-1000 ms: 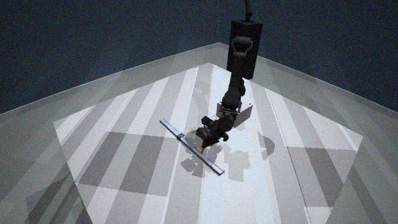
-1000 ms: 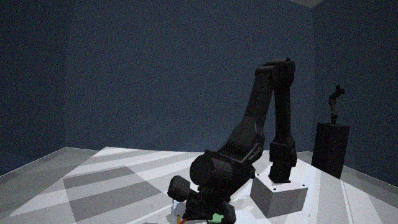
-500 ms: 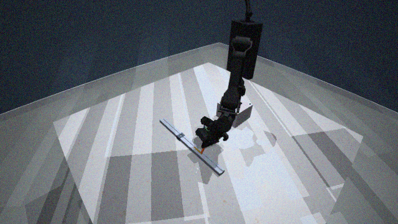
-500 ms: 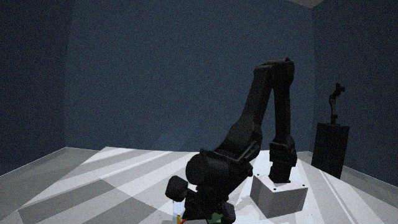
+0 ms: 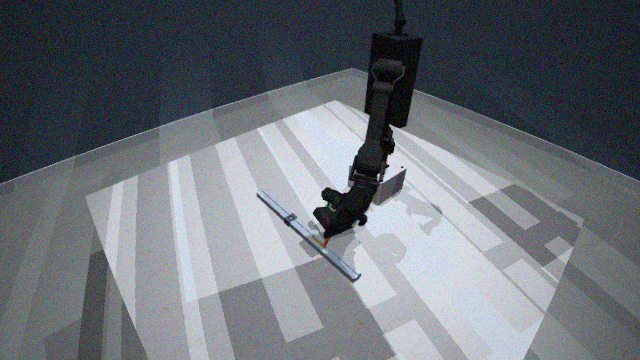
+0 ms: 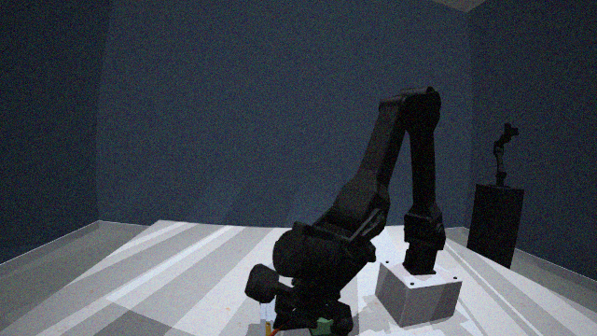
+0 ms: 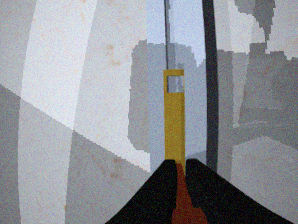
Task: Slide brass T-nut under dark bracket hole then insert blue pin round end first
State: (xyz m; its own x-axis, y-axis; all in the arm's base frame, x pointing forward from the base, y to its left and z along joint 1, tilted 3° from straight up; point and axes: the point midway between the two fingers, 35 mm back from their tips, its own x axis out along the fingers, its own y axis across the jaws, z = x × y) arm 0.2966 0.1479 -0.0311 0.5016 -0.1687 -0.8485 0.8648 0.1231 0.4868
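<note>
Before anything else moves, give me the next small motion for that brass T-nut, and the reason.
Probably ease the brass T-nut down into the aluminum rail's slot: the gripper is shut on its orange handle, and the nut appears over the rail, lengthwise.

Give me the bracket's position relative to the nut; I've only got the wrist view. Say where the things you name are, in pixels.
Observer: Top view has the bracket [image 5: 290, 218] on the rail [image 5: 345, 266] [image 6: 263, 310] [image 7: 195, 110], up and left of the nut [image 5: 318, 241] [image 6: 268, 328] [image 7: 174, 125] in that picture.
Operator: And the tray?
Observer: Exterior view shows some green of the tray [image 5: 331, 205] [image 6: 323, 326] at the bottom edge, the rest hidden.
Operator: What's the arm standing on?
Observer: The arm [image 5: 377, 120] [image 6: 422, 168] stands on a pale box [image 5: 391, 187] [image 6: 431, 303].
</note>
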